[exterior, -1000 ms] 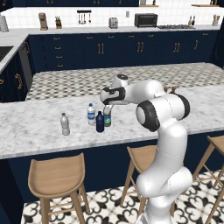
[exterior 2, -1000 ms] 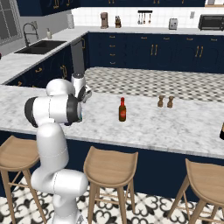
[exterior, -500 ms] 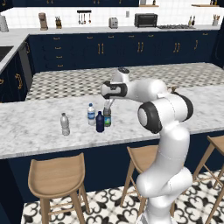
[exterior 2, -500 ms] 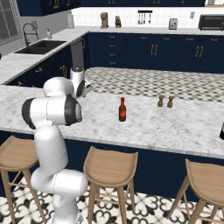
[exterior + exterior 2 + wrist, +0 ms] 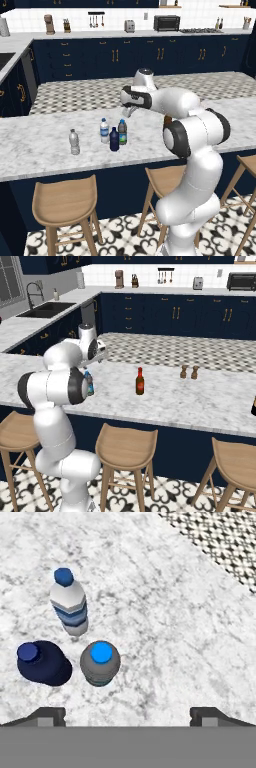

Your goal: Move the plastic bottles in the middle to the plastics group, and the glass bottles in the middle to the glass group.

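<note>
In the hand view my gripper (image 5: pixel 127 716) is open, its tips wide apart with nothing between them, above three bottles. Below it stand the solid navy bottle (image 5: pixel 43 662), the dark bottle with a blue cap (image 5: pixel 100 662) and the blue-labelled water bottle (image 5: pixel 70 605). The left base view shows my gripper (image 5: pixel 126 113) just above the blue-capped bottle (image 5: pixel 122 132), beside the navy bottle (image 5: pixel 114 139), the labelled water bottle (image 5: pixel 104 131) and the greyish clear bottle (image 5: pixel 74 142). The amber bottle with an orange-red label (image 5: pixel 140 381) stands alone mid-counter. Two small wooden mills (image 5: pixel 189 372) stand farther right.
The marble counter (image 5: pixel 35 145) has three wooden stools (image 5: pixel 126 447) along its near edge. Behind it runs a patterned floor strip (image 5: pixel 165 351). A dark object (image 5: pixel 253 406) sits at the counter's far right edge.
My hand has risen a little above the bottle cluster. The bottles stay where they were.
</note>
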Tool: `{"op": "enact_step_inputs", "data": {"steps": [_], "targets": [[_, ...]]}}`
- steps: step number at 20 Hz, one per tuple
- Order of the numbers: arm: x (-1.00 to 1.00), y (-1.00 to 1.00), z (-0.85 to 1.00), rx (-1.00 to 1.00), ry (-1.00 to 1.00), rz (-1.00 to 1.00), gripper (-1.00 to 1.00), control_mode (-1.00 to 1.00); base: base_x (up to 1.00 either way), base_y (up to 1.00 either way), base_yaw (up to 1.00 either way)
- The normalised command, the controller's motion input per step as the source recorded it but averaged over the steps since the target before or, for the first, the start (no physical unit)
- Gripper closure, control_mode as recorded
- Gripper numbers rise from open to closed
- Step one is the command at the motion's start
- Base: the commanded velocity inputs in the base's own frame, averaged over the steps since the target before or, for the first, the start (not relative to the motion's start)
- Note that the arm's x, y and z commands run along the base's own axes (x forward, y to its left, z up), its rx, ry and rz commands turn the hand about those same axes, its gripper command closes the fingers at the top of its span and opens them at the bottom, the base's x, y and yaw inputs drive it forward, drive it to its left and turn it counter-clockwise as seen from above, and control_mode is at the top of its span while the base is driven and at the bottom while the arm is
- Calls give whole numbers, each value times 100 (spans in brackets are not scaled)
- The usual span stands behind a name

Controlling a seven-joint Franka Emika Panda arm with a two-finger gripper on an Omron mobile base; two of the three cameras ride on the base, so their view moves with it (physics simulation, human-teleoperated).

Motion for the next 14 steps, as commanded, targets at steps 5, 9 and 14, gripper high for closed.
{"op": "enact_step_inputs", "data": {"steps": [5, 9, 14], "targets": [[-52, -33, 1, 0, 0, -32, -100, -100, 0, 0, 0], [-47, -38, 5, 0, 0, -33, -100, -100, 0, 0, 0], [-37, -45, 18, 0, 0, -26, -100, -100, 0, 0, 0]]}}
